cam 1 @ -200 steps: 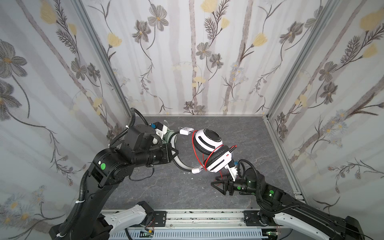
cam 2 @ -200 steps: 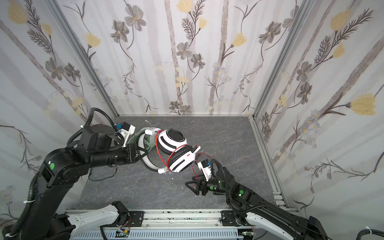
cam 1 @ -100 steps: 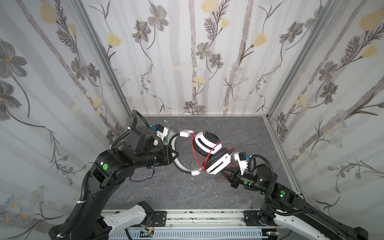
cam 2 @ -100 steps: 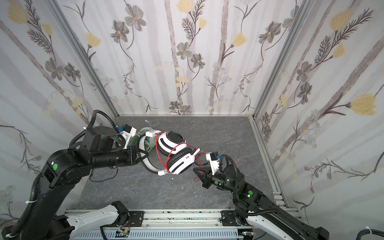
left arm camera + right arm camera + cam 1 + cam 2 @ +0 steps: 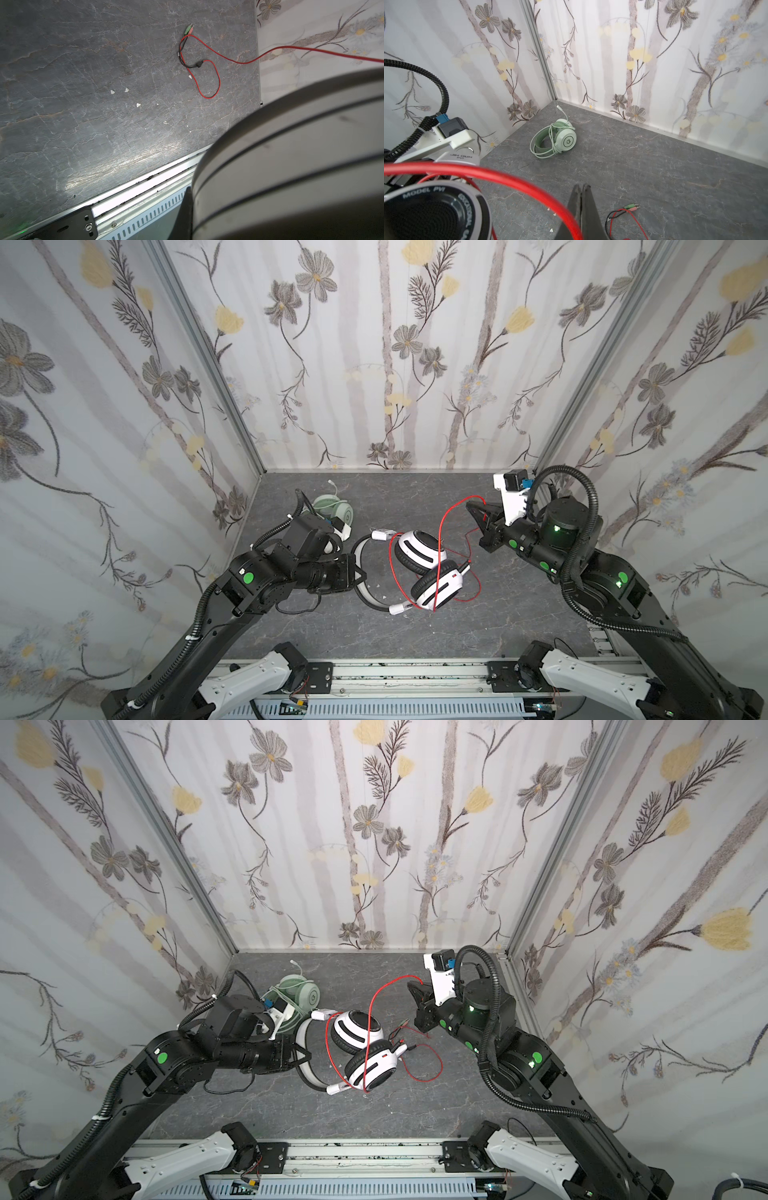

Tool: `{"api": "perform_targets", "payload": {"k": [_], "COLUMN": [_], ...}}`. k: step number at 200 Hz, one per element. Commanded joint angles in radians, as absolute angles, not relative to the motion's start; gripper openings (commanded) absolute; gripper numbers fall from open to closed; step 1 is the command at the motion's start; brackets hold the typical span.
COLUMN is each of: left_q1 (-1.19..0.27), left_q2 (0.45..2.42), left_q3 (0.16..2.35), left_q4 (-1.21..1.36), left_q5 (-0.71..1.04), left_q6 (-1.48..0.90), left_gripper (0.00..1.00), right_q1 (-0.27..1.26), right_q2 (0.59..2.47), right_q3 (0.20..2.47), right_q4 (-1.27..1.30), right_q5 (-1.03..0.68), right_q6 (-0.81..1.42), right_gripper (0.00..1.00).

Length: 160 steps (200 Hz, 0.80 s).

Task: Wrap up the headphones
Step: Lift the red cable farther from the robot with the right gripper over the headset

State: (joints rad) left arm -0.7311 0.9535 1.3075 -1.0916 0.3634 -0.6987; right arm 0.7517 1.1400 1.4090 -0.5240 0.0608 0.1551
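The left gripper (image 5: 356,572) seems clamped on the white headset's (image 5: 419,551) band. The right gripper (image 5: 473,506) pinches the red cable (image 5: 441,533).

Right fingers (image 5: 478,513), red cable (image 5: 444,524): now rearward

The bundled headset (image 5: 334,510) is lying back left on the table (image 5: 457,635); the unwrapped headset (image 5: 422,558) is occupying the middle, its plugs (image 5: 398,1028) lying just right.

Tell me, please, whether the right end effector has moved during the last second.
Yes. The right end effector has travelled away from the front rail, toward the back wall.
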Motion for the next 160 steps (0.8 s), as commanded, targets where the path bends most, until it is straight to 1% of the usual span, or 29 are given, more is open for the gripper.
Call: {"api": "perform_targets", "payload": {"k": [1,25,51,56,75,94,119,140,160], "left_q1": [-0.741,-0.759,-0.782,-0.788,-0.799,-0.8,-0.799,-0.8,-0.796], "left_q2": [0.935,0.932,0.95,0.955,0.972,0.976,0.96,0.957,0.957], "left_q3": [1.284,1.266,1.261,1.263,1.27,1.273,1.275,1.292,1.325], "left_q4": [-0.993,-0.994,-1.016,-1.024,-1.064,-1.089,-1.078,-1.099,-1.119], "left_q5": [0.388,0.362,0.301,0.282,0.193,0.112,0.089,0.072,0.049], "left_q6": [-0.743,-0.751,-0.759,-0.76,-0.775,-0.793,-0.785,-0.78,-0.772], "left_gripper": [0.0,0.0,0.0,0.0,0.0,0.0,0.0,0.0,0.0], "right_q1": [0.755,0.771,0.822,0.863,0.93,0.965,0.976,0.982,1.031], "right_q2": [1.221,1.311,1.437,1.459,1.52,1.53,1.502,1.471,1.433], "right_q3": [1.541,1.692,1.887,1.922,2.012,2.025,1.987,1.965,1.94], "right_q4": [-0.563,-0.583,-0.666,-0.682,-0.722,-0.721,-0.708,-0.709,-0.722], "right_q5": [0.006,-0.052,-0.059,-0.051,-0.019,0.013,0.065,0.063,0.108], "right_q6": [0.069,0.044,0.002,-0.009,-0.049,-0.055,-0.056,-0.061,-0.08], "right_gripper": [0.0,0.0,0.0,0.0,0.0,0.0,0.0,0.0,0.0]}}
